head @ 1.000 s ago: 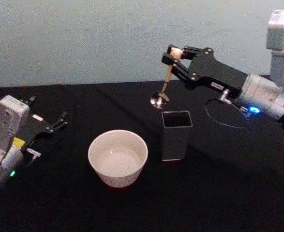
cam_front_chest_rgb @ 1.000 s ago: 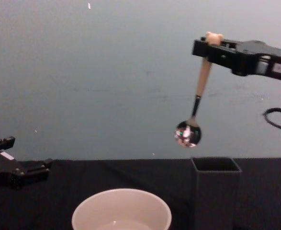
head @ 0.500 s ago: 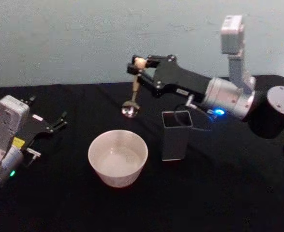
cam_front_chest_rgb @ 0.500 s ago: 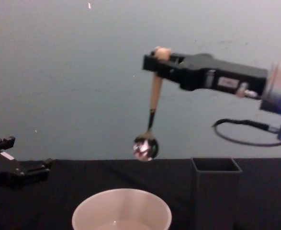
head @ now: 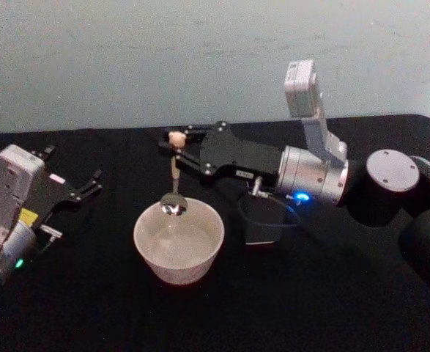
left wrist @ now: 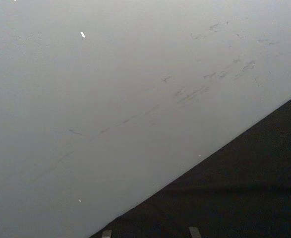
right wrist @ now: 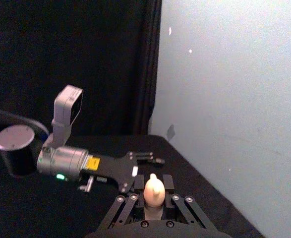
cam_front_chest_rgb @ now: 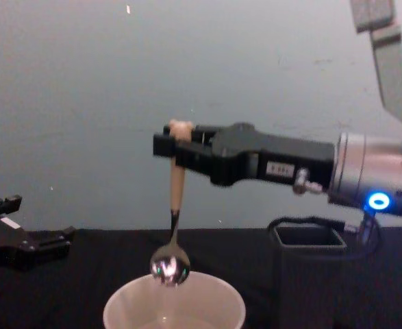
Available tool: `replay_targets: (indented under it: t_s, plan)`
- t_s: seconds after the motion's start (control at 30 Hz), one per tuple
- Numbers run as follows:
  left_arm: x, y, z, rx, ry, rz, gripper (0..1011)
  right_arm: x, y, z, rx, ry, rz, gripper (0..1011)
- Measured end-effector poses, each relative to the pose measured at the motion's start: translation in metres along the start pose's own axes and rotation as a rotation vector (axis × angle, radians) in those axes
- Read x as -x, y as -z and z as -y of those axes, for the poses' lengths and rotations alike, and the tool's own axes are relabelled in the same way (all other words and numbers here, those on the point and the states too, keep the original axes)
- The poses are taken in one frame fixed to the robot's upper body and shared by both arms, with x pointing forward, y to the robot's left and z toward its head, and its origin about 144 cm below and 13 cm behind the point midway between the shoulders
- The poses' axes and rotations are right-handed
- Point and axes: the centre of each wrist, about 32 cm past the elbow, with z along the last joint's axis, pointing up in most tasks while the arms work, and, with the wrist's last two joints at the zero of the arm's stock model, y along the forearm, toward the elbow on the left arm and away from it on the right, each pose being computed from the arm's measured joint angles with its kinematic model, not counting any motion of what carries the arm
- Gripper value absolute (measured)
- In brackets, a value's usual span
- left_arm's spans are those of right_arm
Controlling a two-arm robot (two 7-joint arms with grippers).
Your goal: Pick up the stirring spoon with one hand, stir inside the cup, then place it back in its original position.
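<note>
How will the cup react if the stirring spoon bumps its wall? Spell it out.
The cup is wide and low, so it probably won't tip. It sits free on black cloth, left gripper parked away, so a bump from the stirring spoon in the right gripper may slide it. Its thin rim looks chippable.

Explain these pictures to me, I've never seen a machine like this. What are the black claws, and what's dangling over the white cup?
This is a two-armed robot at a black table. Each arm ends in a black two-fingered gripper. Two pictures come from cameras on its head and chest, the other two from cameras on its wrists. The right gripper is shut on a stirring spoon. It pinches the beige handle just under the bear head, and the metal bowl hangs at the mouth of the white cup. A dark grey holder stands beside the cup. The left gripper sits idle and open at the left.
</note>
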Motion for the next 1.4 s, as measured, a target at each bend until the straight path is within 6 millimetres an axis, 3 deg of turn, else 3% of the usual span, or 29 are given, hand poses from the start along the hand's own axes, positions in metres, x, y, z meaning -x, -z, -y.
replay_targets:
  t_s: [0.7, 1.4]
  plan:
    - [0.000, 0.000, 0.000, 0.000, 0.000, 0.000, 1001, 0.008, 0.040, -0.003, 0.040, -0.026, 0.005, 212]
    - [0.000, 0.000, 0.000, 0.000, 0.000, 0.000, 1001, 0.010, 0.051, -0.002, 0.055, -0.024, -0.004, 212]
